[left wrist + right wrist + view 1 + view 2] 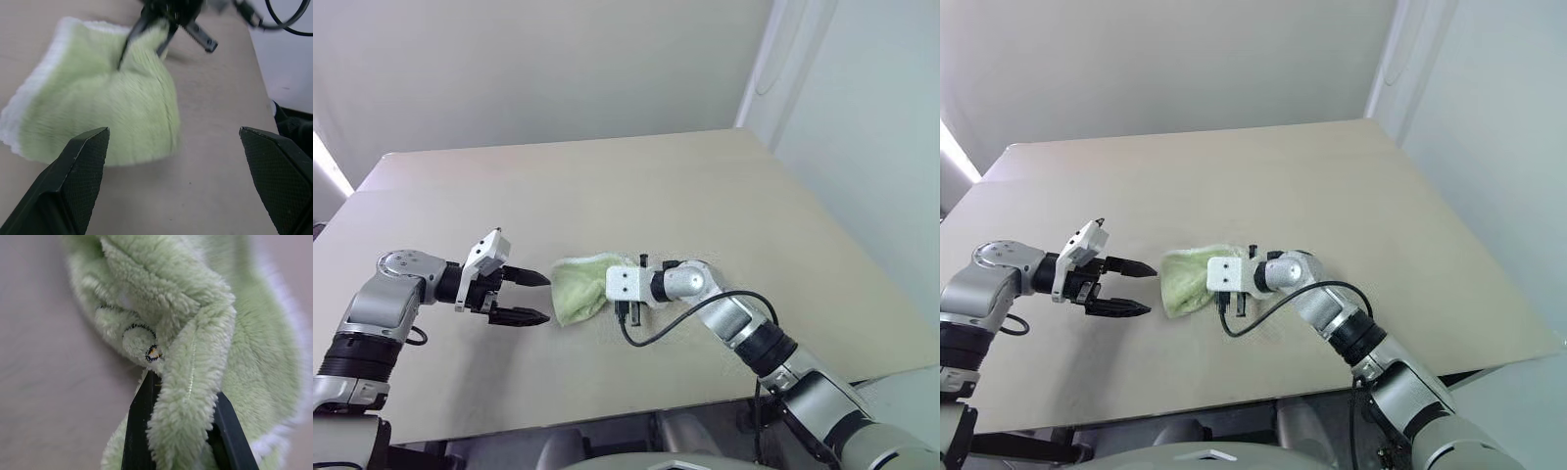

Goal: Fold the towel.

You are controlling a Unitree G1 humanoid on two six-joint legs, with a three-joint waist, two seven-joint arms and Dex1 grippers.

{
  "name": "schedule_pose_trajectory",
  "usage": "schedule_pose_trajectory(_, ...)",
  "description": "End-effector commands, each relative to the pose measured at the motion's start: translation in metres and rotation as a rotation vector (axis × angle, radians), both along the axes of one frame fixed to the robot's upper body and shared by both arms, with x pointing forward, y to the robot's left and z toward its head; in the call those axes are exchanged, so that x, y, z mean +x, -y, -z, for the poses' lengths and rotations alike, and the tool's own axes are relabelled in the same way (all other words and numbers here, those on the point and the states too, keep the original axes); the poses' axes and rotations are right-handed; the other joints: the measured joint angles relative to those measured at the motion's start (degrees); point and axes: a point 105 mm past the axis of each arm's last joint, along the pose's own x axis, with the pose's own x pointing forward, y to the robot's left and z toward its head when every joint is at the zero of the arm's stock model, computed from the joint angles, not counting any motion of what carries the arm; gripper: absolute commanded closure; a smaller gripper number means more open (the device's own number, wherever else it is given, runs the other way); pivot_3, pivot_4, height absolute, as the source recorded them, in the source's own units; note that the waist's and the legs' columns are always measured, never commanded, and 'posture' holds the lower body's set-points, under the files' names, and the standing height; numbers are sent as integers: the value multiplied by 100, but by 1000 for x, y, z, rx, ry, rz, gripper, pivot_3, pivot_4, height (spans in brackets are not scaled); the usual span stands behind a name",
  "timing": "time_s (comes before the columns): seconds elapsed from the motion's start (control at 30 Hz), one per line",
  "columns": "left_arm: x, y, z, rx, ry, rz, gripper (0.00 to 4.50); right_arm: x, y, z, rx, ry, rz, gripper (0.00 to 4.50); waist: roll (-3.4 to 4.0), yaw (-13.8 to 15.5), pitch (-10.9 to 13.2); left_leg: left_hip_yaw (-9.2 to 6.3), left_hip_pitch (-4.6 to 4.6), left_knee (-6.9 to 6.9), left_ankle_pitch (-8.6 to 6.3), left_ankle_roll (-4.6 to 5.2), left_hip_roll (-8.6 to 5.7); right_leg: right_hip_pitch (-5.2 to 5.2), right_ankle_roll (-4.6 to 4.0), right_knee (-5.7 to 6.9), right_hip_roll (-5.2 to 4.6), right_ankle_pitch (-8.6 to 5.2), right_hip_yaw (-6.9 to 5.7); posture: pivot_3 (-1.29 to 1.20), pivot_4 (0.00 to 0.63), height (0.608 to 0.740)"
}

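**Thin pinch on a bunched towel: the fold could slip or drag**

The towel [579,290] lies crumpled on the counter [607,186], set back from the front edge and roughly midway between its left and right edges. The right gripper [182,431] has its jaws closed on a ridge of the green pile, and the right wrist view shows a narrow roll of cloth squeezed between the two black fingers, with the small dark embroidered logo [146,346] just beyond them. The left gripper [521,297] hovers just beside the towel's left side with its jaws wide open, holding nothing.

The main risk, as I judge it, is the grip itself. The pinch takes a soft fold rather than a stitched edge, so a lift or pull could let the terry slide out and drop the cloth in a worse heap. If the pinched ridge holds more than one layer, carrying it across would move the bunch along with it instead of laying one clean flap over.

A second risk is dragging. Nothing pins the far side, so the whole towel may travel across the counter. The open left jaws sit close enough to snag the white edging [36,85] if they close early.
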Motion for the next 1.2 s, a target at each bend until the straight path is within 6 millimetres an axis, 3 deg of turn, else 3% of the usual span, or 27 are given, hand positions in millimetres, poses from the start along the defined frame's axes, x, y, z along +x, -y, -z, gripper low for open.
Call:
schedule_pose_trajectory(0.03,7,2,-10,-9,45,-3,0,21,10,-74,229,77,105,4485,6,-2,4,0,0,-1,0,0,0,-1,0,0,0,0,0,0,0,712)
schedule_pose_trajectory(0.2,7,7,-9,-6,48,4,0,46,58,-124,325,165,304,4485,7,8,4,1,-15,-10,0,0,0,-12,-1,-7,-1,-1,0,0,0,712)
schedule_pose_trajectory(0.33,8,12,-10,-13,54,8,0,69,117,-142,243,293,508,4485,10,17,6,2,-24,-19,-1,0,0,-16,-2,-22,-3,-5,-2,0,0,712)
schedule_pose_trajectory(0.4,9,15,-10,-11,59,14,0,72,144,-142,183,309,575,4485,10,14,6,4,-43,-19,-1,0,-1,-26,-1,-30,-5,-5,-2,0,0,712)
schedule_pose_trajectory(0.53,8,23,-16,-11,70,30,0,64,165,-116,105,237,604,4485,8,-3,5,5,-96,-19,-1,1,-2,-79,-1,-29,-1,-3,-1,0,0,712)
schedule_pose_trajectory(0.7,8,37,-26,-9,81,46,0,45,183,-42,-64,155,641,4485,10,11,7,4,-96,-27,-4,7,0,-79,4,-30,4,-6,3,0,0,712)
schedule_pose_trajectory(0.8,7,43,-31,-8,82,47,0,29,183,-7,-117,87,632,4485,11,12,9,10,-96,-22,-4,7,-2,-79,5,-32,1,-7,9,0,0,712)
schedule_pose_trajectory(0.97,8,49,-38,-8,81,43,0,13,176,16,-104,9,629,4485,4,10,7,8,-87,-9,-4,7,-5,-64,7,-28,1,-7,11,0,0,712)
schedule_pose_trajectory(1.0,8,50,-38,-7,81,42,0,10,175,16,-97,-7,622,3873,5,11,7,7,-85,-9,-4,7,-5,-61,7,-26,1,-7,11,0,0,712)
schedule_pose_trajectory(1.2,7,53,-40,1,83,40,0,5,174,-10,24,-53,599,1825,4,18,8,5,-87,-9,-4,7,-5,-62,6,-24,3,-7,11,0,0,712)
